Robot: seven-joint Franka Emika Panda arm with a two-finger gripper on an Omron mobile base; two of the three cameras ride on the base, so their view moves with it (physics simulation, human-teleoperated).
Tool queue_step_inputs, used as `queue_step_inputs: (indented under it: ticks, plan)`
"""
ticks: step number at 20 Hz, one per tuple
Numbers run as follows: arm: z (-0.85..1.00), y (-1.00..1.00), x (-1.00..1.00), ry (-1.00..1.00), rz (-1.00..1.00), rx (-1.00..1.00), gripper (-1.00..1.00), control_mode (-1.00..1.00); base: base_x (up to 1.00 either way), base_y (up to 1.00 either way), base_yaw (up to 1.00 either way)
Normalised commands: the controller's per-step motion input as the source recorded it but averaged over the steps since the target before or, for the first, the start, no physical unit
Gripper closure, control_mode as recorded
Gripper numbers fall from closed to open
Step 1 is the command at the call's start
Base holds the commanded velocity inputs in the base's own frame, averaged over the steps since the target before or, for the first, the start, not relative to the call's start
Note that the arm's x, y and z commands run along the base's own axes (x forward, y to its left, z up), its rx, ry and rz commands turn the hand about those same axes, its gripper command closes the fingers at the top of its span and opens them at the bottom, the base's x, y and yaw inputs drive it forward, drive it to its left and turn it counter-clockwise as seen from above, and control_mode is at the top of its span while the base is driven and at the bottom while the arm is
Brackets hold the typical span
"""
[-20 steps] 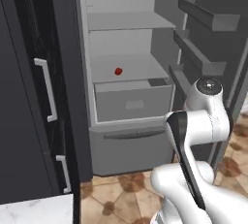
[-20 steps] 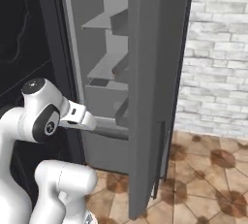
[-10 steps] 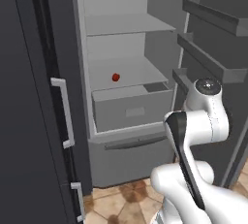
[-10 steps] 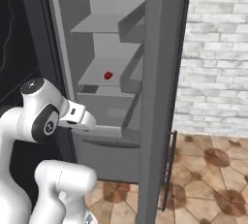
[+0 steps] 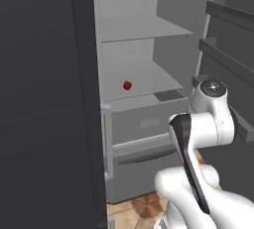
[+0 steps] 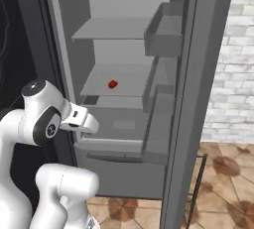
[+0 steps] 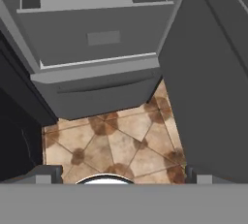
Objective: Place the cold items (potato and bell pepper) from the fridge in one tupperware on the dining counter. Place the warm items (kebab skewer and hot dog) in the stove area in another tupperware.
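You're parking at the open fridge; bell pepper is sitting mid-shelf, gripper splayed wide, empty, aiming floorward, not reaching yet.

Matt grey steel fridge (pale, smooth shelves inside), glossy red bell pepper.

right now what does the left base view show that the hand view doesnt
Left base view alone: the bell pepper, a small red lump on a fridge shelf, with another shelf above it, and the robot's arm. Hand view alone: the open fingers low in frame, over a wide stretch of patterned floor tiles. Both show the fridge's wide drawer.
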Motion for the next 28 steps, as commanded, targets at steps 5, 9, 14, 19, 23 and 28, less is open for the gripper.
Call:
queue_step_inputs:
  ticks: [5,9,14,19,23,28]
  plan:
    - [0.00,0.00,0.00,0.00,0.00,0.00,-1.00,1.00,0.57,0.13,-0.01]
    - [0.00,0.00,0.00,0.00,0.00,0.00,-1.00,1.00,0.80,0.00,0.00]
    - [0.00,0.00,0.00,0.00,0.00,0.00,-1.00,1.00,0.65,0.00,0.00]
    - [0.00,0.00,0.00,0.00,0.00,0.00,-1.00,1.00,0.13,-0.03,0.09]
    - [0.00,-0.08,0.27,0.00,0.10,0.00,-1.00,-1.00,0.03,-0.01,0.03]
    - [0.00,-0.14,0.62,-0.02,0.14,0.00,-1.00,-1.00,0.00,0.00,0.00]
